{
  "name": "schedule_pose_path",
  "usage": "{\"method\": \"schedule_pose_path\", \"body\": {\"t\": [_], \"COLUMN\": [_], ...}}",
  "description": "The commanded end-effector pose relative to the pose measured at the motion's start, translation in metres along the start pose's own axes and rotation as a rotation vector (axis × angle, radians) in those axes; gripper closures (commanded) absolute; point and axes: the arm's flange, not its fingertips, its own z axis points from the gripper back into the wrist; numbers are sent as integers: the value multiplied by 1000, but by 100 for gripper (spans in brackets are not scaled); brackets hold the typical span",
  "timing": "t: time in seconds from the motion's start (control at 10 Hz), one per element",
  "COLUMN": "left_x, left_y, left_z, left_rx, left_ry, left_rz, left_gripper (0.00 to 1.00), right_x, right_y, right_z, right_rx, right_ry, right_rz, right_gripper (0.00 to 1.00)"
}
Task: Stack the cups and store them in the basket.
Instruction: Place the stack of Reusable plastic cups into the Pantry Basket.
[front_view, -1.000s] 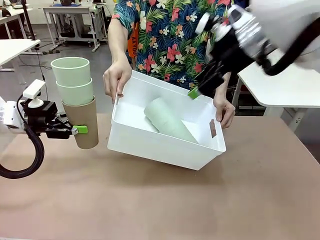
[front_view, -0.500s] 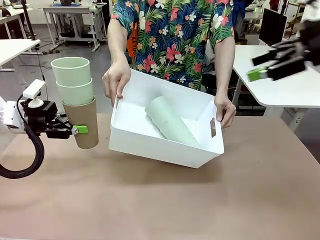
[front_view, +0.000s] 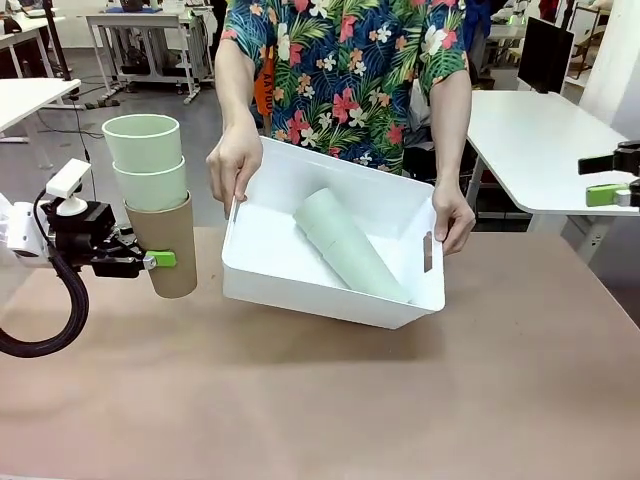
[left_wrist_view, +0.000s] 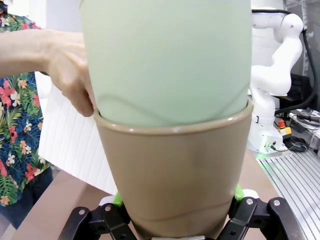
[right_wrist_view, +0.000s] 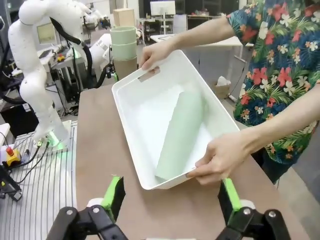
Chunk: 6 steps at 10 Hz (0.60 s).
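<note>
A tall tan-brown tapered tumbler (front_view: 168, 250) is held upright above the brown bench (front_view: 420, 410) by the left gripper (front_view: 160, 260). Its jaws are closed on the lower part of the tumbler from both sides. Two pale mint green tumblers (front_view: 145, 160) are nested in it. This stack is kept where it was one second ago, to the left of the large white rectangular plastic basket (front_view: 300, 295).

The basket is gripped at its two short ends by the person, with the hand at the picture's left (front_view: 235, 160) and the hand at the picture's right (front_view: 455, 220), and its far side is raised. Its position is changed only slightly. Whether its near lower edge touches the bench cannot be told.

Inside it, a nested stack of pale mint green tumblers (front_view: 348, 250) is laid on its side. It is now slid a little more towards the near right corner.

The right gripper (front_view: 612, 177) was seen over the basket's far right rim one second ago. It is now drawn away to the right edge of the front view, well apart from the basket. Its jaws are spread wide and nothing is held between them.
</note>
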Motion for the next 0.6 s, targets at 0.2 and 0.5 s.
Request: {"method": "schedule_pose_path", "body": {"t": [0.2, 0.5], "left_x": [7, 7], "left_y": [-2, -2], "left_z": [0, 0], "left_rx": [-3, -3], "left_ry": [-7, -7], "left_rz": [-2, -2], "left_gripper": [15, 15], "right_x": [25, 25], "right_y": [12, 12], "right_z": [-7, -7], "right_rx": [-22, -22], "right_ry": [21, 21], "right_rz": [6, 6], "right_gripper": [0, 0]}}
